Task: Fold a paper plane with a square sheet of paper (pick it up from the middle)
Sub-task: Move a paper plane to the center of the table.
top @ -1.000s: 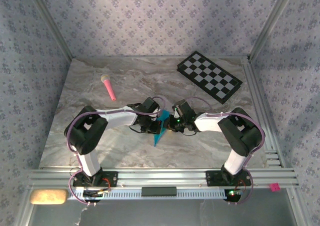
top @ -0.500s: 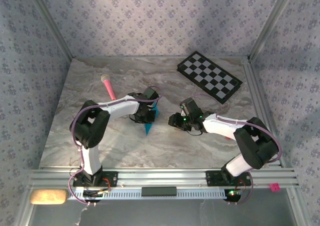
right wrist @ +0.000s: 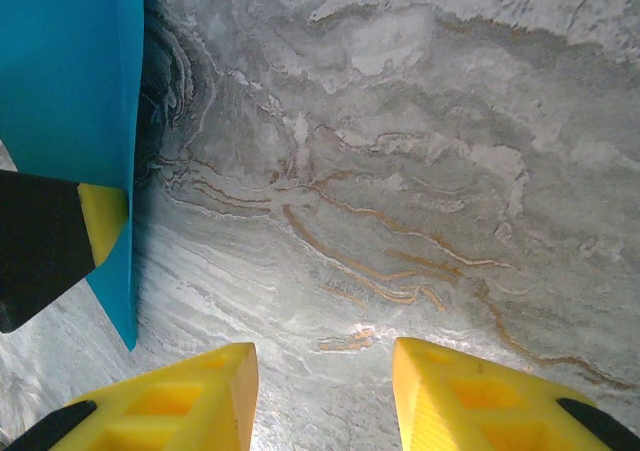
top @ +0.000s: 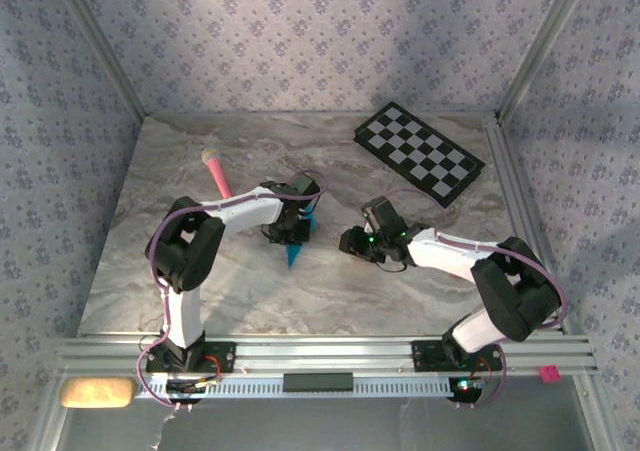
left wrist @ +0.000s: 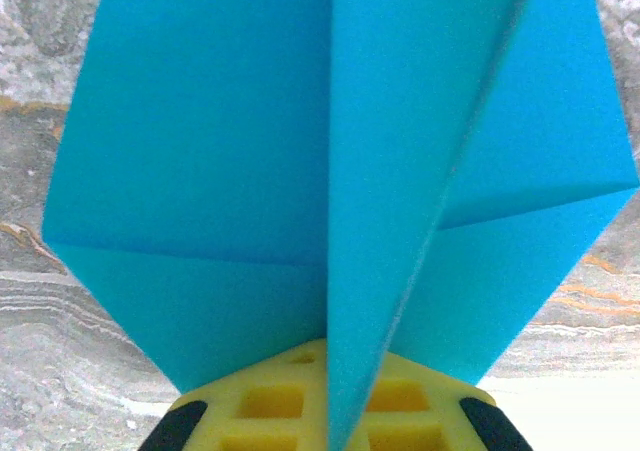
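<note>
We see the paper plane (left wrist: pixel 200 151) as thin matt paper, smooth between its creases. The tabletop (right wrist: pixel 420 151) looks like polished veined stone (faint sheen), and the right tool (right wrist: pixel 322 391) is matt yellow plastic.

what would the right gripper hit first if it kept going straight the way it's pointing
Probably the bare marble table, which lies between the right gripper's open fingers in its wrist view. The paper plane sits off to the left of that line, though depth is unclear.

The left gripper (top: pixel 290 229) holds the plane (top: pixel 294 255) over the table (top: pixel 250 301), its point toward the near edge. The right gripper (top: pixel 348 241) sits beside it, apart. A pink stick (top: pixel 217 172) lies far left, a checkerboard (top: pixel 419 153) far right.
</note>
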### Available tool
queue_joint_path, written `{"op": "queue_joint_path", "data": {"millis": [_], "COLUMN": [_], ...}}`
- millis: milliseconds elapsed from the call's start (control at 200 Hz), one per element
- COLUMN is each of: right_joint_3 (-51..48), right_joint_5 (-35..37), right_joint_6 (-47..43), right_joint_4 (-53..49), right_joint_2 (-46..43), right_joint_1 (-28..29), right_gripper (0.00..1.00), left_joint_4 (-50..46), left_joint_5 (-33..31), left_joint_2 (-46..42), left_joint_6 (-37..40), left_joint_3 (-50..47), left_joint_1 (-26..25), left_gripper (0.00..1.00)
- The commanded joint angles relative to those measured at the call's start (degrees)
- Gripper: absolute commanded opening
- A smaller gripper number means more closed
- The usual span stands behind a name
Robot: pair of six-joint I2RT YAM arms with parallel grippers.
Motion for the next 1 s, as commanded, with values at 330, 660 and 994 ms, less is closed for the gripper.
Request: {"op": "queue_joint_path", "data": {"millis": [330, 660, 994], "right_joint_3": [-0.74, -0.66, -0.27], "right_joint_5": [0.9, 0.25, -0.47], "right_joint_6": [-0.84, -1.52, -2.94], "right_joint_4": [-1.48, -1.48, -2.27], "right_joint_2": [-0.65, -0.75, -1.19], "right_joint_1": [-0.13, -0.17, -0.61], "right_gripper": [0.42, 0.42, 0.42], "left_joint_4": [0.24, 3.32, 5.37], "left_joint_5": [-2.51, -2.44, -2.08], "left_joint_2": [2.3, 4.92, 5.62], "left_joint_6": [-0.02, -2.8, -8.34], "left_joint_3": [-0.67, -0.19, -0.04], "left_joint_1": [0.22, 0.1, 0.33], "left_gripper": [0.18, 0.24, 0.33]}}
